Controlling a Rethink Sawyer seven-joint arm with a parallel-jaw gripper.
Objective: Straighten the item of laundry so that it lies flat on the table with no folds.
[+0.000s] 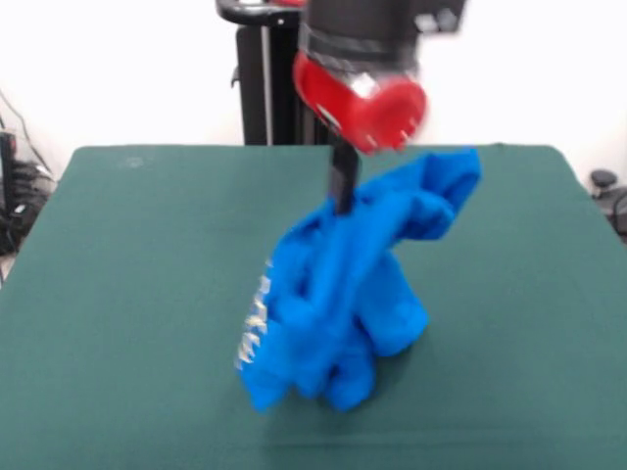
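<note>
The item of laundry (343, 294), a bright blue T-shirt, hangs bunched in a crumpled column over the middle of the table (127, 294). A strip of white print shows on its lower left side. One corner sticks out up and to the right. My gripper (343, 196) comes down from the red and black arm and is shut on the cloth near its top, with the fingertips buried in the fabric. The shirt's lower end is near the green top; whether it touches cannot be told. Arm and shirt look blurred.
The arm's red wrist (362, 98) hangs just above the shirt. The black pedestal (265, 78) stands behind the table's far edge. Dark cables and gear lie off the left edge (20, 196) and off the right edge (607, 191).
</note>
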